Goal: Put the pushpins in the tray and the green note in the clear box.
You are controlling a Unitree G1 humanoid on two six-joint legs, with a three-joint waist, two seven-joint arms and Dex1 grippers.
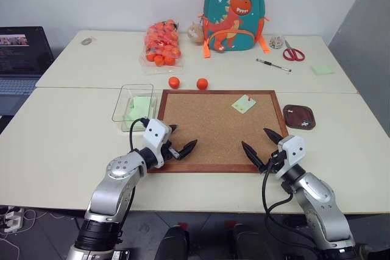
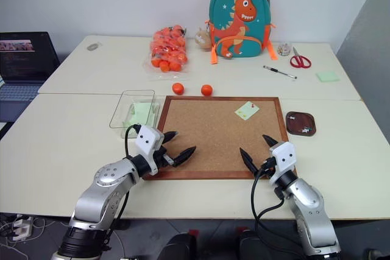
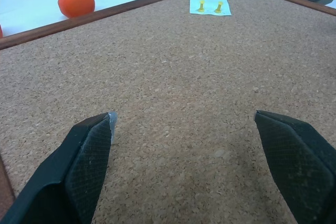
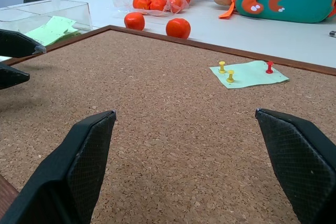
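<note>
Both end effectors, left (image 1: 181, 140) and right (image 1: 262, 145), spread empty; green note (image 1: 244, 104) pinned flat, corners askew.

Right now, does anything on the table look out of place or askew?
The pale-green square paper note sits crooked on the wood-framed corkboard, pinned by two yellow pushpins and a red one. Two loose oranges lie outside their bag.

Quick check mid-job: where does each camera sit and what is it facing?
Head stereo pair: looks forward and down over both arms at the corkboard.
Left wrist: along the open left gripper across the cork toward the green note.
Right wrist: along the open right gripper toward the same note, three pushpins in it.
</note>
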